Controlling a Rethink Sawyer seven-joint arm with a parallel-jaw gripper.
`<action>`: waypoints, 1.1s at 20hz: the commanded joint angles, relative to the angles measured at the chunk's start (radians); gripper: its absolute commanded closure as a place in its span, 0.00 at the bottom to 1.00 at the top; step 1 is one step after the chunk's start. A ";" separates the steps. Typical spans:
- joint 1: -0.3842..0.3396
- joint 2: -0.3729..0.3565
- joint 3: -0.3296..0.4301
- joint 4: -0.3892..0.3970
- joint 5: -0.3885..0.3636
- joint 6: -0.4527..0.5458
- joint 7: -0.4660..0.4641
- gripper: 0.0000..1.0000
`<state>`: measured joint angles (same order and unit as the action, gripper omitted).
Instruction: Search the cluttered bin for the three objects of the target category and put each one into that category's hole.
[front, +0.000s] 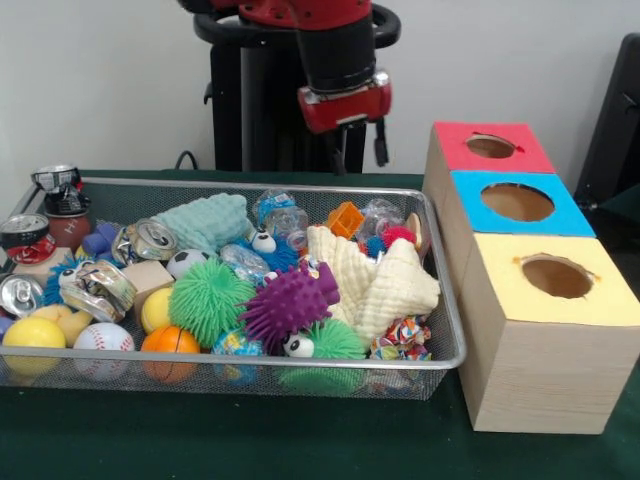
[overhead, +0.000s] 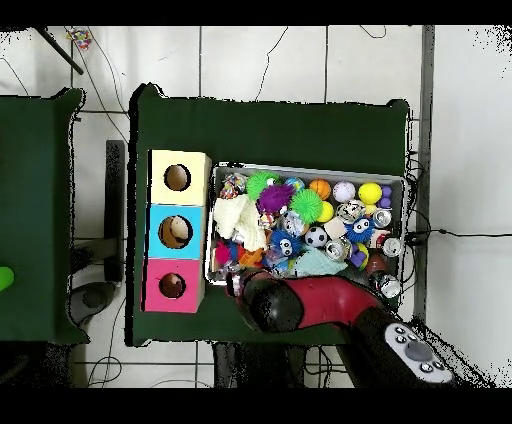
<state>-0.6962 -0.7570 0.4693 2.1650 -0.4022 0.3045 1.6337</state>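
— So where's the gripper (front: 352, 150)?

— Raised behind the bin's (front: 440, 360) far rim, above the clutter, holding nothing I can see; its jaws are wide apart.

— And the targets?

— Unnamed. Everything lies heaped in the mesh — crushed cans (front: 95, 288), balls like the baseball (front: 103, 340), spiky toys, a cream cloth (front: 385, 285).

— The holes?

— Just beside the bin: yellow hole (front: 556, 276), blue hole (front: 517, 202), red hole (front: 490, 146) — a short carry, I'd judge.
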 joint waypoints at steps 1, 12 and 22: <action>-0.097 -0.160 -0.029 0.154 -0.034 -0.012 0.069 0.00; -0.175 -0.097 -0.273 0.019 -0.133 -0.070 0.123 0.00; -0.229 0.119 -0.276 -0.057 -0.236 -0.179 0.064 0.00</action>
<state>-0.9086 -0.8081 0.2071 2.2580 -0.5497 0.2596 1.6337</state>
